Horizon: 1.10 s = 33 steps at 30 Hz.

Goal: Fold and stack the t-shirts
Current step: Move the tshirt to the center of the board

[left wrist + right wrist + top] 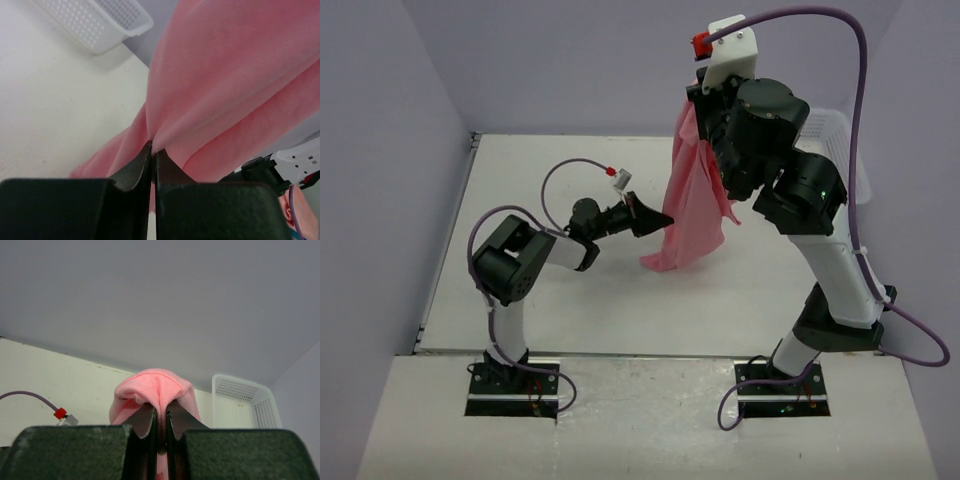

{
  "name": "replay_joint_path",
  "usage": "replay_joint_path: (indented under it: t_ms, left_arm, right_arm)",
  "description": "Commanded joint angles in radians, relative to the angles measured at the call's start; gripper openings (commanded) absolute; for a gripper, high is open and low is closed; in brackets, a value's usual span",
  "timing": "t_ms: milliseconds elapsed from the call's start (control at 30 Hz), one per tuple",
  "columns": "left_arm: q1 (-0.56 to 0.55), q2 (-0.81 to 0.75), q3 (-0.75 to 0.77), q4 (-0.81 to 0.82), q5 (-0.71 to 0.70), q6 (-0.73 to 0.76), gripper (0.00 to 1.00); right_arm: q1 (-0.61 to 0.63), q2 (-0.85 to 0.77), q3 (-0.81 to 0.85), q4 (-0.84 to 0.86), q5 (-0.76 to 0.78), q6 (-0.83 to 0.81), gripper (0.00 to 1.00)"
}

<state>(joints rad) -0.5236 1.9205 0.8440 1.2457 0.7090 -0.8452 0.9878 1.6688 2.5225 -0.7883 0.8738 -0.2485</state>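
A salmon-pink t-shirt (692, 200) hangs in the air over the middle of the table, its lower end touching the tabletop. My right gripper (697, 92) is raised high and shut on the shirt's top edge, a ribbed hem bunched over the jaws (152, 390). My left gripper (657, 220) reaches in from the left and is shut on a fold low on the hanging shirt (220, 75); the cloth puckers where the jaws pinch it. Only one shirt shows.
A white mesh basket (835, 135) stands at the back right of the table, partly behind the right arm; it also shows in the left wrist view (95, 20) and right wrist view (240, 400). The white tabletop (540, 300) is bounded by purple walls.
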Motion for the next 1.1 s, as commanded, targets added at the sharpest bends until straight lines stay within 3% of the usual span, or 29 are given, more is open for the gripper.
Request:
replay_joint_path:
  t_ms: [0, 100, 200, 233, 300, 333, 400, 433, 533, 733, 900, 1067]
  left_arm:
    - [-0.018, 0.064, 0.044, 0.327, 0.06, -0.167, 0.0]
    - [-0.03, -0.058, -0.011, 0.206, -0.002, -0.083, 0.0]
    - [-0.032, -0.222, -0.045, -0.217, -0.175, 0.142, 0.0]
    - [-0.035, -0.344, -0.043, -0.423, -0.234, 0.234, 0.0]
    - [-0.035, -0.525, -0.039, -0.596, -0.391, 0.287, 0.0]
    - [-0.035, -0.578, -0.001, -0.805, -0.464, 0.32, 0.0]
    - [-0.035, -0.709, 0.097, -1.002, -0.645, 0.356, 0.0]
    - [-0.033, -0.741, 0.139, -1.176, -0.696, 0.385, 0.0]
    - [-0.035, -0.831, 0.298, -1.467, -0.863, 0.437, 0.0]
    - [-0.035, -0.936, 0.544, -1.807, -1.072, 0.483, 0.0]
    - [-0.035, -1.022, 0.596, -1.933, -1.048, 0.485, 0.0]
    - [-0.033, -1.08, 0.641, -2.052, -0.984, 0.471, 0.0]
  right_arm:
    - [0.005, -0.034, 0.033, 0.027, 0.034, -0.023, 0.0]
    - [0.005, -0.034, 0.003, 0.024, 0.039, -0.028, 0.0]
    - [0.0, -0.027, -0.024, 0.024, 0.06, -0.025, 0.0]
    - [-0.005, -0.029, -0.03, 0.024, 0.062, -0.015, 0.0]
    - [-0.017, -0.026, -0.039, 0.024, 0.082, -0.011, 0.0]
    - [-0.035, -0.024, -0.042, 0.024, 0.093, -0.005, 0.0]
    - [-0.052, -0.024, -0.066, 0.023, 0.134, 0.005, 0.0]
    - [-0.066, -0.029, -0.085, 0.023, 0.142, 0.017, 0.0]
    - [-0.083, -0.067, -0.178, 0.023, 0.16, 0.063, 0.0]
    - [-0.08, -0.142, -0.272, -0.03, 0.232, 0.133, 0.0]
    - [-0.034, -0.19, -0.278, -0.328, 0.18, 0.375, 0.0]
    - [0.112, -0.296, -0.384, -0.472, 0.302, 0.5, 0.0]
